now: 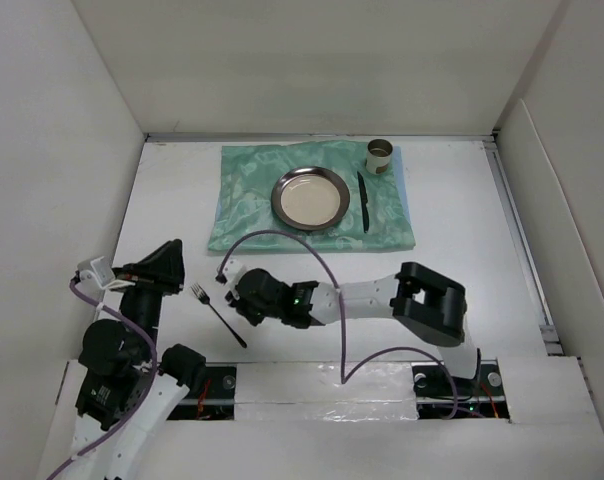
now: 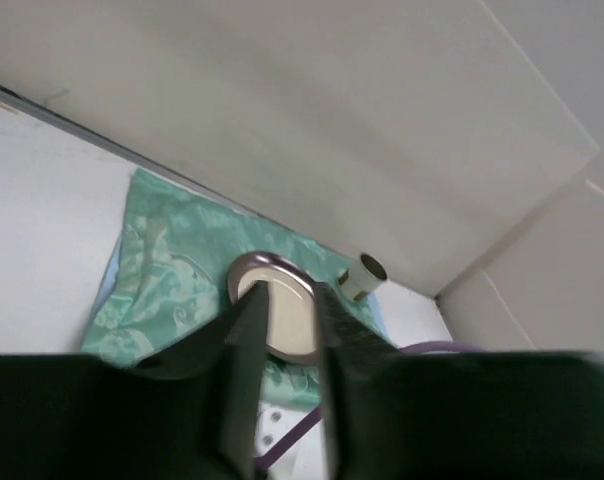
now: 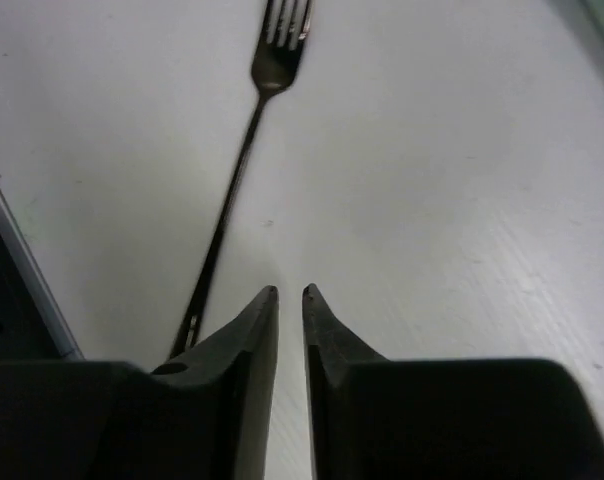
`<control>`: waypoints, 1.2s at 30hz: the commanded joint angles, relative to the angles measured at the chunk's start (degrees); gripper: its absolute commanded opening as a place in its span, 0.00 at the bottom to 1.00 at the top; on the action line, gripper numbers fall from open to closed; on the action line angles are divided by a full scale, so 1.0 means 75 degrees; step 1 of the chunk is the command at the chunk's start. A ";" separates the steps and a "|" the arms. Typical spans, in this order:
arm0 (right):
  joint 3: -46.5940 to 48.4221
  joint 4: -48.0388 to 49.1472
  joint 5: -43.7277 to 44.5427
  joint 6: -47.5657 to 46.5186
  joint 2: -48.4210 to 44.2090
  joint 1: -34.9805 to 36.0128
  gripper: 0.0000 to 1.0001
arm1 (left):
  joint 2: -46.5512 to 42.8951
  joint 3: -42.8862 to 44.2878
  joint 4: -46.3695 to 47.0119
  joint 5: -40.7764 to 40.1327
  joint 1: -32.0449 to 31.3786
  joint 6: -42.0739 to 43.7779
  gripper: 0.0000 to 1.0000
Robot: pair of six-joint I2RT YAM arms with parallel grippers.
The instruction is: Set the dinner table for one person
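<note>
The white dinner table [image 1: 462,230] holds a mint-green mat [image 1: 244,190] at the back. On the mat lie a round metal plate [image 1: 309,197], a dark knife [image 1: 363,202] right of the plate, and a small cup [image 1: 381,155] at the mat's far right corner. A dark fork [image 1: 218,313] lies on the bare table near the front; in the right wrist view the fork [image 3: 237,170] is just left of the fingers, tines pointing away. My right gripper [image 3: 289,292] hangs low beside the fork's handle, its jaws a narrow slit apart and empty; it also shows in the top view [image 1: 239,300]. My left gripper [image 2: 287,295] is slightly open and empty, raised at the front left [image 1: 172,250].
White walls [image 1: 62,150] close the table on three sides. A purple cable [image 1: 312,250] arcs over the right arm. In the left wrist view the plate [image 2: 282,320], the mat [image 2: 152,290] and the cup [image 2: 365,272] show beyond the fingers.
</note>
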 commanded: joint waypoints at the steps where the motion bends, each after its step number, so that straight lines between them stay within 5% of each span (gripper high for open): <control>1: 0.0972 0.0097 0.0278 -0.0051 0.0296 0.0099 0.29 | -0.0445 -0.0068 0.0227 -0.0835 0.0032 -0.0249 0.27; 2: 0.1160 -0.0033 0.0242 -0.0062 0.0658 0.0169 0.37 | -0.0631 -0.0138 0.0273 -0.0871 0.0032 -0.0261 0.30; 5: 0.1851 -0.0267 0.0206 -0.0085 0.1280 0.0345 0.42 | -0.0692 -0.0150 0.0262 -0.0954 0.0032 -0.0285 0.35; 13: 0.3211 -0.1182 0.0324 -0.0028 0.2524 0.0439 0.40 | -0.0692 -0.0162 0.0367 -0.0790 0.0032 -0.0250 0.34; 19: 0.3423 -0.1323 0.0533 0.0359 0.2666 0.0510 0.00 | -0.0938 -0.0197 0.0403 -0.0719 0.0032 -0.0238 0.34; 28: 0.3071 -0.0773 0.1319 0.0816 0.0955 -0.0262 0.00 | -0.0903 -0.0185 0.0368 -0.0614 0.0032 -0.0250 0.34; 36: 0.4851 -0.1334 0.1682 0.2325 0.1633 -0.2009 0.00 | -0.0797 -0.0209 0.0473 -0.0450 0.0032 -0.0203 0.35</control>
